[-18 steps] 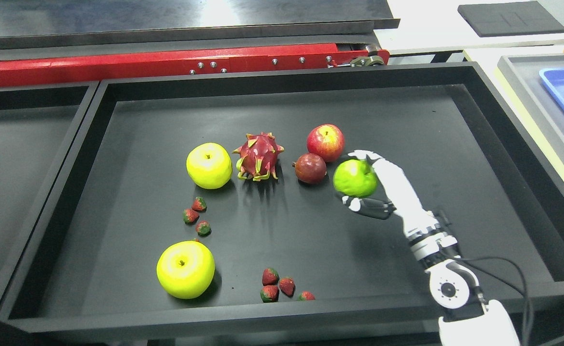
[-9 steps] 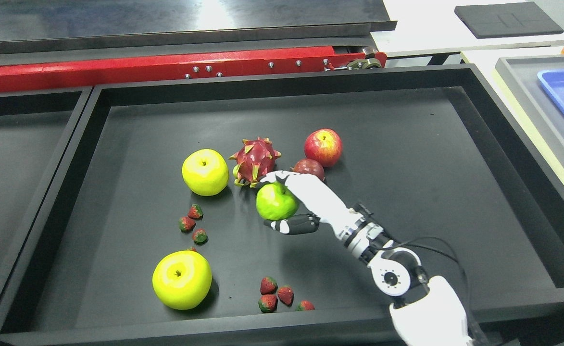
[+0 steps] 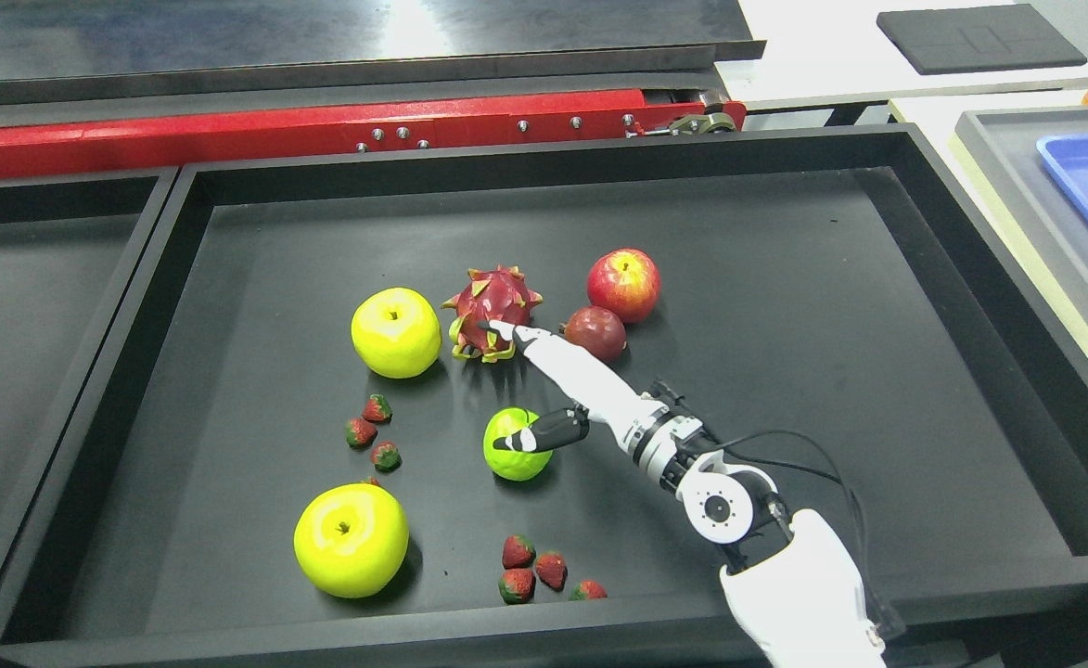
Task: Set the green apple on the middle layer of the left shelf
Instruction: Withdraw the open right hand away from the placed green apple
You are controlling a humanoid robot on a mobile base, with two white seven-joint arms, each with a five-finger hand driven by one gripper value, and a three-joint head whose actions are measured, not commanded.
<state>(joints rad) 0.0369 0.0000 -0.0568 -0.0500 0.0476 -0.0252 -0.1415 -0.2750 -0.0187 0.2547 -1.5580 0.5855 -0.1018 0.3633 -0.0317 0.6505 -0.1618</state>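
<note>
One black tray [image 3: 785, 232] holds the right hand [image 3: 553, 390], its fingers spread and gripping nothing, thumb over the green apple [image 3: 513, 450], which rests on the tray floor, round with no clear long axis, stem end hidden.

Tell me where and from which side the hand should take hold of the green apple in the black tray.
Grip the green apple across its round middle, coming from above and from the right, where the right hand is. Its thumb lies across the apple's top; the fingers are spread. Strawberries lie nearer the camera.
</note>
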